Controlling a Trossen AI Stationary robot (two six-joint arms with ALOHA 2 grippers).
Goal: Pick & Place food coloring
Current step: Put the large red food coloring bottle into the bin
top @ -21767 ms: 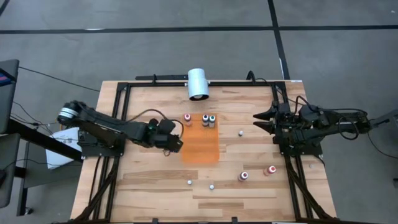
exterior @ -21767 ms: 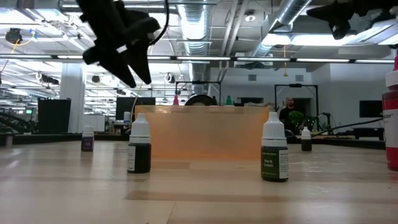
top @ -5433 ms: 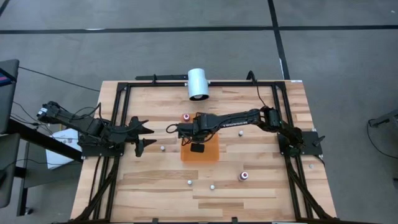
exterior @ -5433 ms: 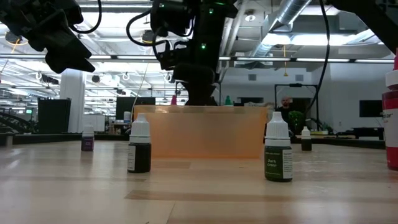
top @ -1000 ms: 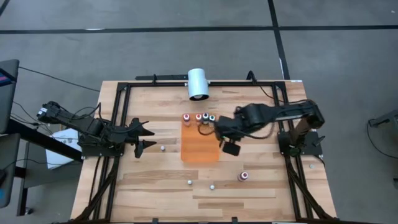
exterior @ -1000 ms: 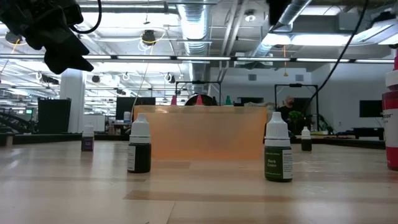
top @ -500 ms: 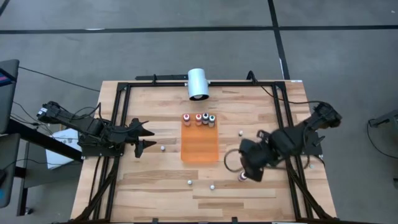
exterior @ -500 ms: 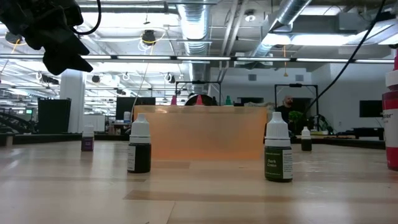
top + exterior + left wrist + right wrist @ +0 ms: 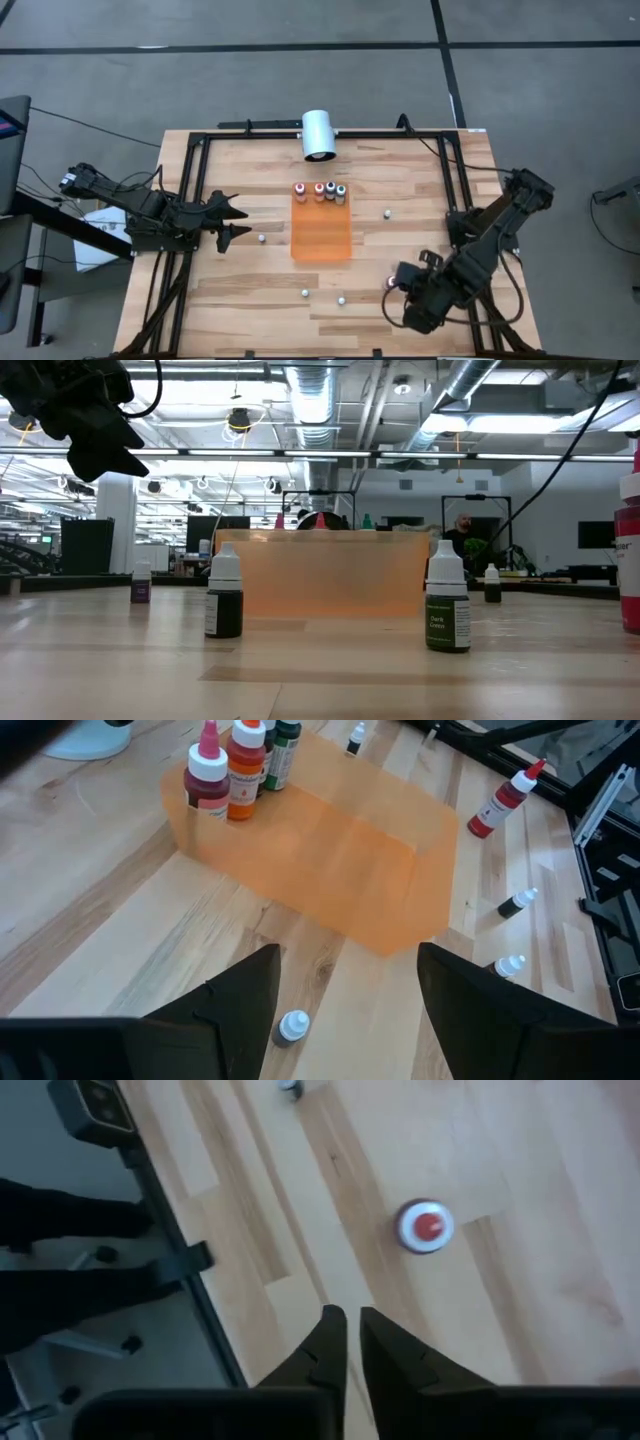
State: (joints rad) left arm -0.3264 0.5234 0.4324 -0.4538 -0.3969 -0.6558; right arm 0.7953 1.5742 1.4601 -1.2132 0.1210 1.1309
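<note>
the right gripper (image 9: 392,285) hangs at the lower right of the high view, right by the red bottle (image 9: 390,281), its fingers (image 9: 328,1342) nearly closed and empty. to pick well, it should open wider, centre over the red cap (image 9: 426,1225), then come straight down. four bottles (image 9: 320,191) already stand at the mat's (image 9: 321,240) upper edge. the left gripper (image 9: 228,220) waits at centre left, spread wide. in the low view a dark bottle (image 9: 446,604) reads "dark green".

Four bottles (image 9: 320,192) are standing in a row on the mat's far edge; others (image 9: 322,295) are sitting scattered around.
</note>
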